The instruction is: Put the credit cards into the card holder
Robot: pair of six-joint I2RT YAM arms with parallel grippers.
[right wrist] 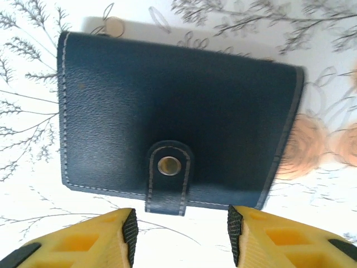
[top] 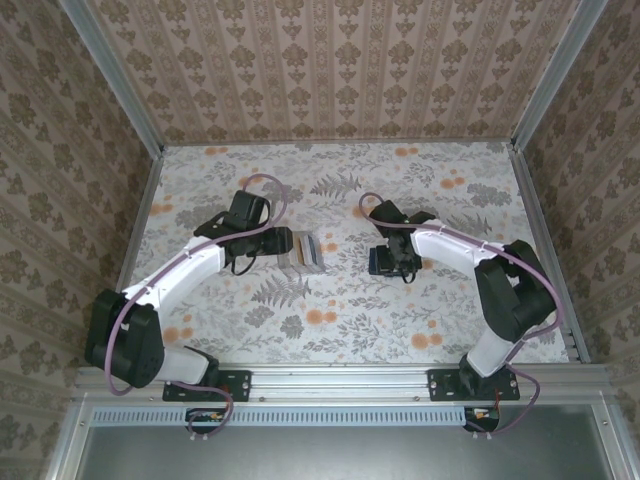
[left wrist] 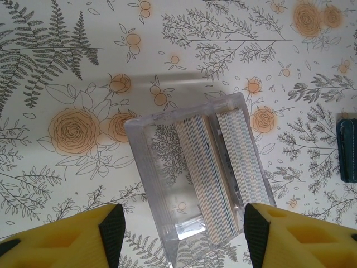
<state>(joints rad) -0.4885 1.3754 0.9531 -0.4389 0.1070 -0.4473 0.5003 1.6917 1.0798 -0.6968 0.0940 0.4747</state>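
Right wrist: grainy, stitched card holder (right wrist: 178, 117)

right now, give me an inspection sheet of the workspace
surface: table with a floral cover, flat and dry-looking
job's things: credit cards stacked on edge in a clear rack; card holder lying flat to the rack's right, closed, clasp tab over its front
clutter: nothing seen
grippers: left gripper open, fingers either side of the rack; right gripper open, fingers at the card holder's clasp edge, holding nothing
cables: purple cables looped along both arms, off the table top
surroundings: patterned walls, metal frame at the corners
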